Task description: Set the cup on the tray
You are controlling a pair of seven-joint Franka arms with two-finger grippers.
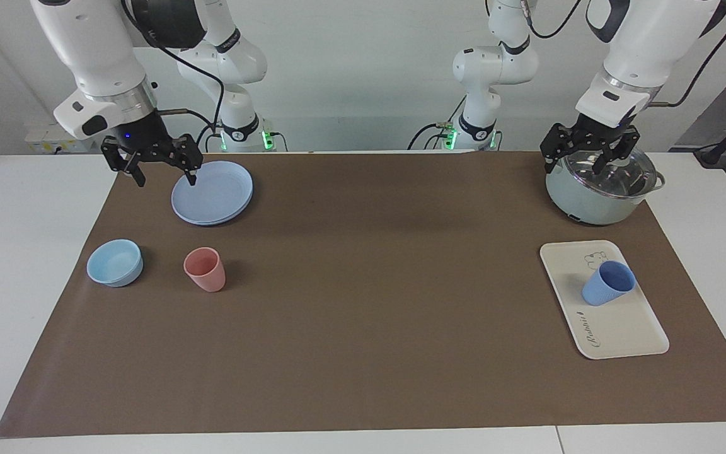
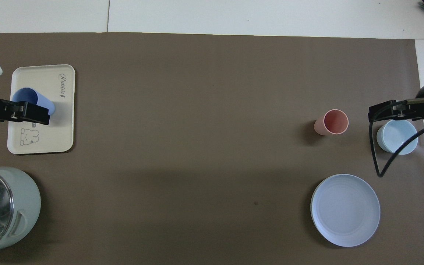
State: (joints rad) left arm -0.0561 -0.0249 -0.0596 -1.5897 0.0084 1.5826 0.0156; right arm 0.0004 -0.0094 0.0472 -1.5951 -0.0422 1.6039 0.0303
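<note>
The periwinkle-blue cup (image 1: 609,284) stands on the cream-white tray (image 1: 621,331) near its bear drawing, toward the left arm's end of the table. Nothing holds it. In the overhead view the cup (image 2: 28,96) is partly covered by my raised left gripper (image 2: 31,113) above the tray (image 2: 50,136). The facing view shows my left gripper (image 1: 590,157) open and empty, up in the air over the pot's lid and apart from the cup. My right gripper (image 1: 164,176) is open and empty, high above the table.
A pale green pot with a glass lid (image 1: 596,195) stands nearer to the robots than the tray. A salmon-pink cup (image 1: 205,269) and a low light-blue bowl (image 1: 115,262) stand toward the right arm's end, farther from the robots than the plate.
</note>
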